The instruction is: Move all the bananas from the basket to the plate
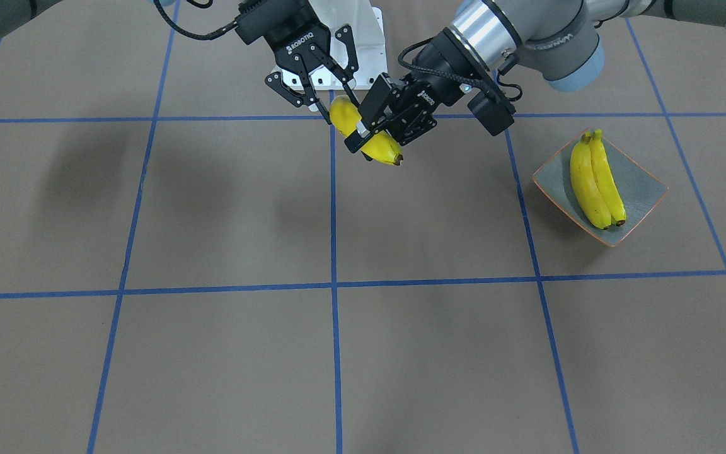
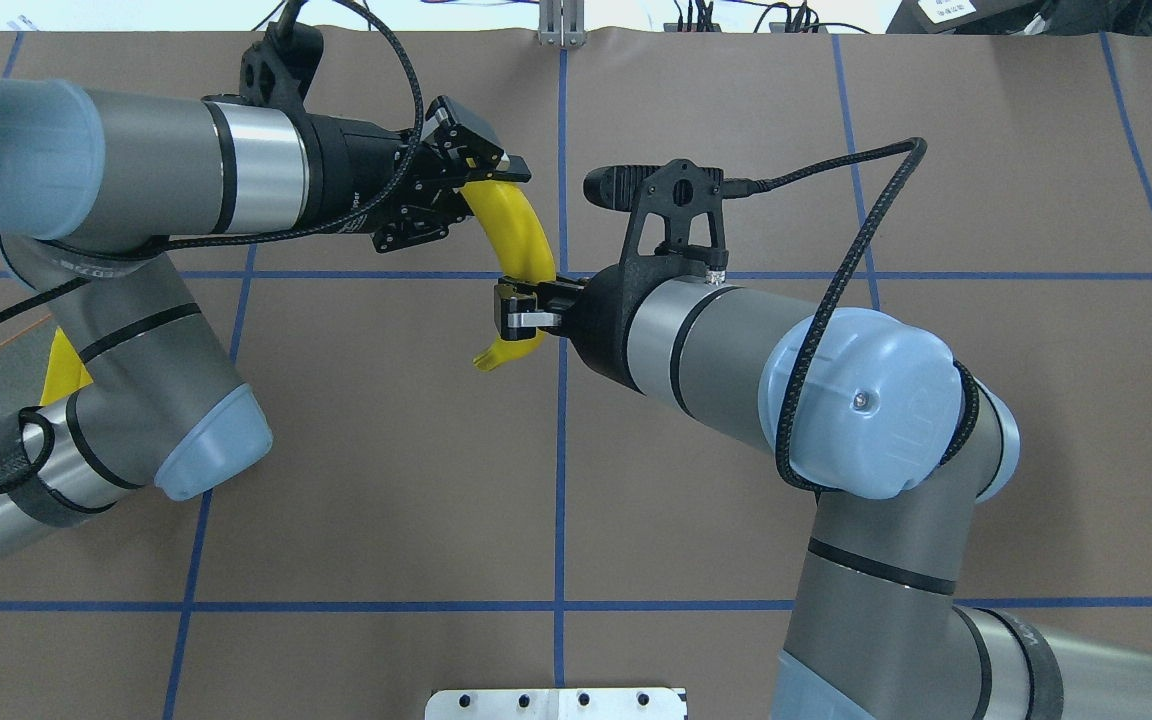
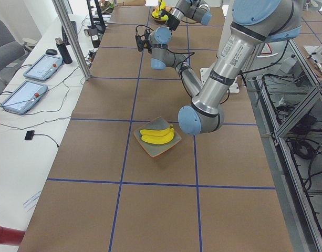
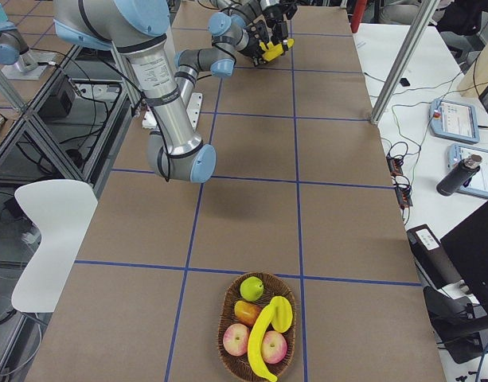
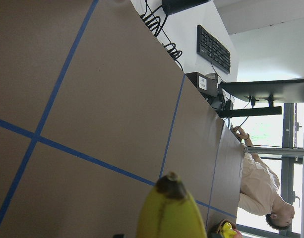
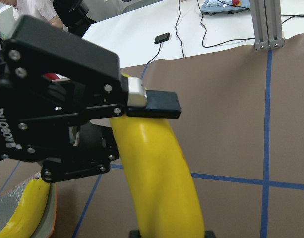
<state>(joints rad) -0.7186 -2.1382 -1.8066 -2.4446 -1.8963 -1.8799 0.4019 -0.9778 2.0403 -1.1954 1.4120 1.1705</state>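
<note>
One banana (image 2: 519,232) hangs in the air above the worktop (image 1: 212,208), over the middle blue tape line (image 1: 333,252) and not far from the robot's white base plate (image 1: 372,44). It is gripped at two places.

The left end effector (image 1: 366,130) is clamped across the part farther from the robot, and the banana's dark tip pokes out beyond its fingers. The right end effector (image 2: 521,305) is closed around the nearer part. It has one finger on each side, both touching the peel in the right wrist view, and the stem end sticks out past it toward the robot.

Two more bananas (image 1: 596,180) lie side by side, touching, on the plate (image 1: 643,189), running roughly from corner to corner. The plate sits flat on the worktop on the robot's left side, well apart from the held banana.

At the opposite end of the worktop, shown best by the right side camera, a woven basket (image 4: 291,358) holds a fourth banana (image 4: 262,342). This one lies across other fruit, among them a green apple (image 4: 252,286) and two reddish apples (image 4: 237,340).

In the left wrist view a person in a light shirt (image 5: 256,183) stands beyond the far end of the worktop.
</note>
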